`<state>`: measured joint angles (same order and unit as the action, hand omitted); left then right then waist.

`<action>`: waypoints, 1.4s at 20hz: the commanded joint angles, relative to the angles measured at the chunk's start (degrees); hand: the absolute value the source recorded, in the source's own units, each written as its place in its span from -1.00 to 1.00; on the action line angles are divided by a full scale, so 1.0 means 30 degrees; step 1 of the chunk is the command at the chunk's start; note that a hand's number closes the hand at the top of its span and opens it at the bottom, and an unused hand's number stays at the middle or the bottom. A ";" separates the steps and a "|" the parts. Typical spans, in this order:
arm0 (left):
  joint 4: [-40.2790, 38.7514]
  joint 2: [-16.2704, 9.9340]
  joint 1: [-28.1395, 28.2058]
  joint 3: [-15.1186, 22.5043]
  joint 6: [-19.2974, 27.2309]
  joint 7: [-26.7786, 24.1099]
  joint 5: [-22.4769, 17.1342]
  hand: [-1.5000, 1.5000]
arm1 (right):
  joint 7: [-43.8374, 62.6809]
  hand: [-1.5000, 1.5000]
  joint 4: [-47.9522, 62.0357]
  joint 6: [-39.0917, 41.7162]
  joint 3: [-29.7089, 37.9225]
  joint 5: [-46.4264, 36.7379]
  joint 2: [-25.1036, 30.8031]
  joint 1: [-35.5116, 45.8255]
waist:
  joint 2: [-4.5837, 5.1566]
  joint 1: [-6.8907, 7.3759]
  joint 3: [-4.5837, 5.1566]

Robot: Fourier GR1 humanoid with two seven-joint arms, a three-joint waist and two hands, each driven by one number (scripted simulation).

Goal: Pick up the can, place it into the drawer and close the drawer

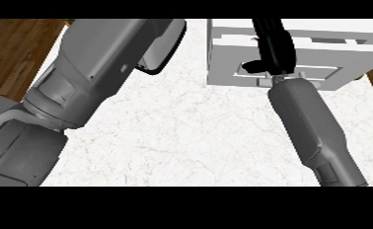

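Drawer unit (291, 60), a white box, stands at the far right of the marbled counter (182, 134), and the black right hand (271, 50) reaches over it with fingers stretched forward; if they hold something I cannot tell. The can is not visible anywhere. The left forearm (94, 70) crosses the left side, its hand hidden.

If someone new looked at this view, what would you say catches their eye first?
The big grey left forearm fills the view's left side, slanting across the marble counter. At upper right, the black right hand stretches over the white drawer unit. No can is visible.
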<state>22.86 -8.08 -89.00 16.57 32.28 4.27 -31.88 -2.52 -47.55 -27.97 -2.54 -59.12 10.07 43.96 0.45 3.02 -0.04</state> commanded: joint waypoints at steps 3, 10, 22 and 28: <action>0.1571 -0.0089 0.1191 0.0328 0.0199 0.0858 0.0361 -1.00 | -0.1102 -1.00 0.4369 -0.1933 0.1415 -0.0133 0.0666 0.3186 | 0.0031 0.0343 -0.0010; 0.3889 -0.1733 0.3343 0.0616 -0.0935 0.1387 0.0524 -1.00 | -0.0227 -1.00 0.7362 -0.3248 0.1907 -0.0870 0.0263 0.5976 | 0.0045 0.1061 0.0013; 0.6937 -0.3055 0.4960 0.0682 -0.1153 0.2517 0.0597 -1.00 | -0.2106 -1.00 0.9045 -0.3205 0.3769 0.0924 -0.0002 0.8470 | 0.0262 0.1345 -0.0028; 0.8612 -0.4391 0.6140 0.0584 -0.1900 0.2959 0.0465 -1.00 | -0.3844 -1.00 0.9140 -0.2799 0.4923 0.2039 0.0589 0.8873 | 0.0241 0.1471 -0.0022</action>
